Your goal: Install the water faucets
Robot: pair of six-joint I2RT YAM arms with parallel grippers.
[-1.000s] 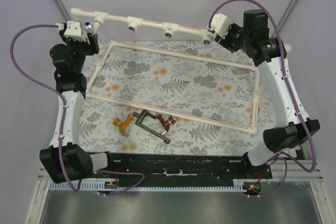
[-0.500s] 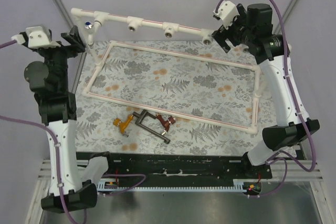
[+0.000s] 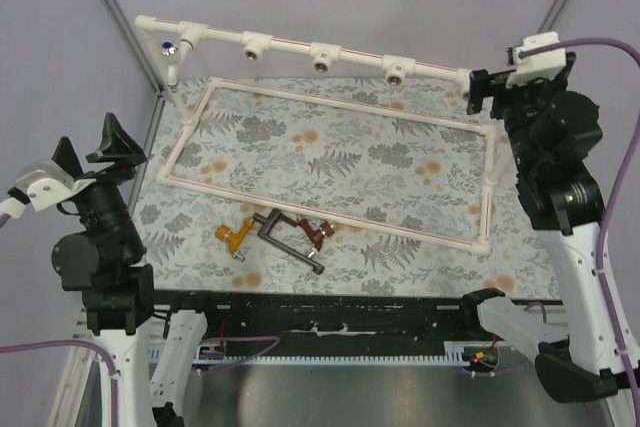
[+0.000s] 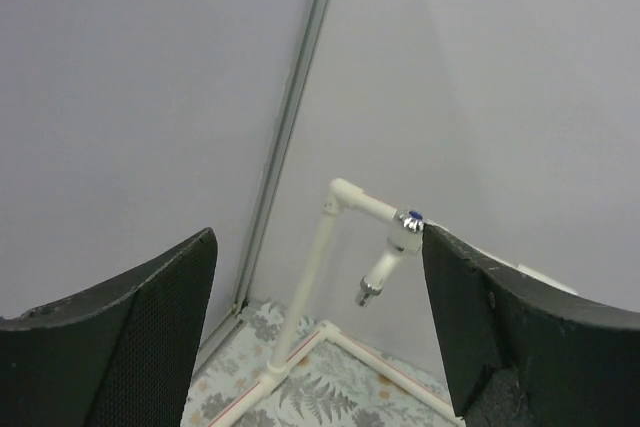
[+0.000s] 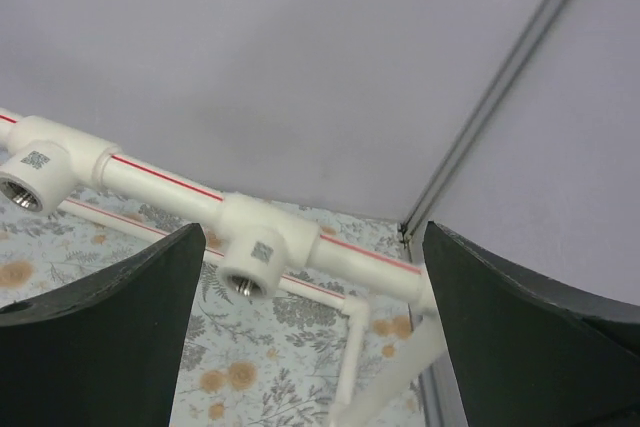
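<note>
Faucets are lying by the bench's near edge: orange faucet, grey faucet, red-brown faucet. We are judging them light, rigid, best pinched across the body. Left fingers and right fingers are gaping, empty.

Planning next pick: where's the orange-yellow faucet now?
Top view: the orange-yellow faucet lies on the patterned mat, left of centre toward the near edge, just left of the dark grey faucet and outside the white pipe frame.

Left hand: fingers spread, nothing between them. Orange-yellow faucet, dark grey faucet and red-brown faucet lie clustered on the desk to its right, well apart from it. Right hand sits just beside the pipe rail end.
</note>
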